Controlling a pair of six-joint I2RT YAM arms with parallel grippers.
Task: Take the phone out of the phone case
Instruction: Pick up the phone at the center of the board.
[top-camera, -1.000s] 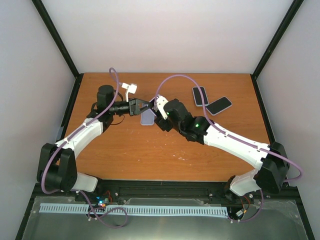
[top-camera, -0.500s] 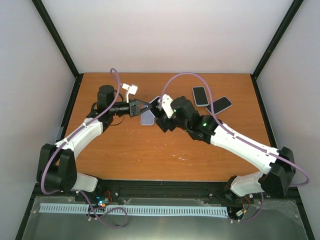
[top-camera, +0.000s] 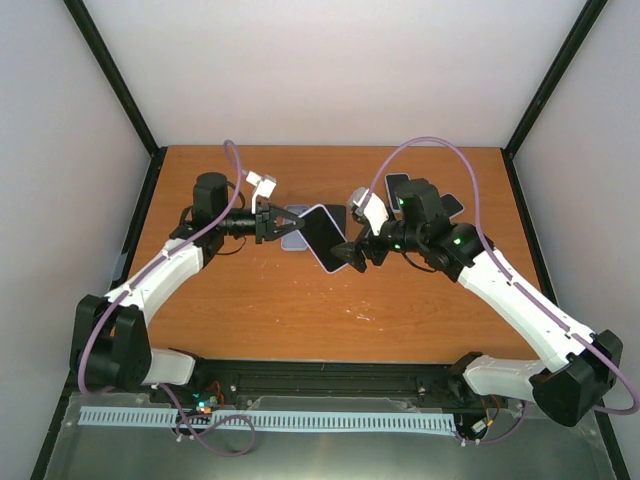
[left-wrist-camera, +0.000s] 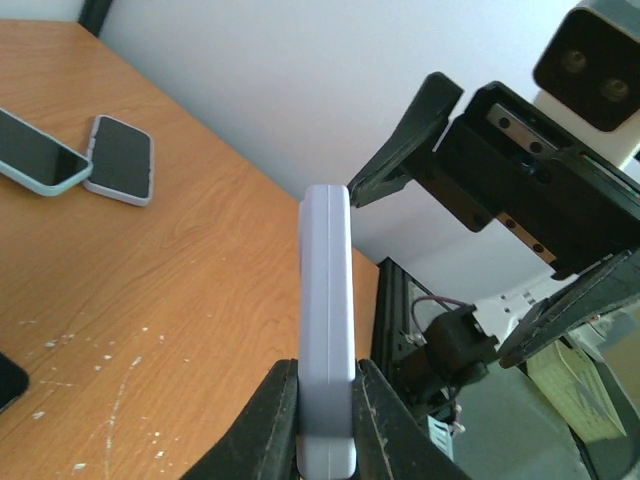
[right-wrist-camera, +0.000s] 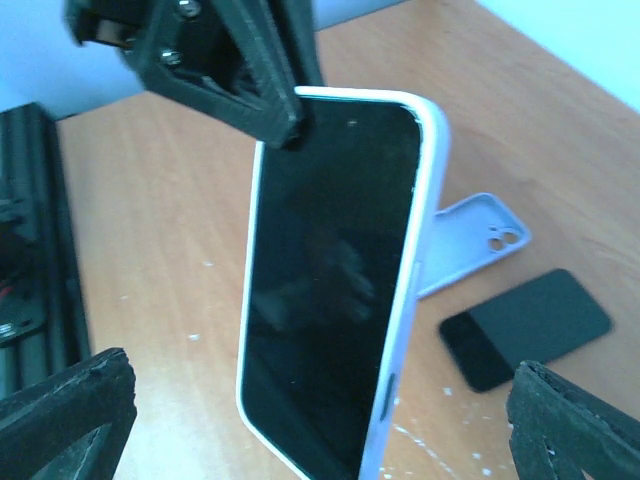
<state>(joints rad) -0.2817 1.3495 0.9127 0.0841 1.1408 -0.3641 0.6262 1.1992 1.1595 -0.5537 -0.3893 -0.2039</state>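
Note:
A phone (right-wrist-camera: 330, 280) with a dark screen sits inside a lilac phone case (right-wrist-camera: 428, 200) and hangs tilted above the table. My left gripper (top-camera: 283, 222) is shut on one end of the cased phone; in the left wrist view the case (left-wrist-camera: 326, 300) shows edge-on between the fingers (left-wrist-camera: 270, 420). My right gripper (top-camera: 353, 256) stands wide open just right of the phone's free end, not touching it. In the right wrist view its fingertips (right-wrist-camera: 60, 410) flank the lower end of the phone.
An empty lilac case (right-wrist-camera: 475, 240) and a bare black phone (right-wrist-camera: 525, 330) lie on the table under the held phone. Two more cased phones (top-camera: 400, 188) (top-camera: 452, 205) lie at the back right. The right arm's cable arcs above them.
The right arm has drawn back to the right and its jaws have opened wide. The left gripper has closed tighter, and the cased phone now hangs from it alone with its screen showing.

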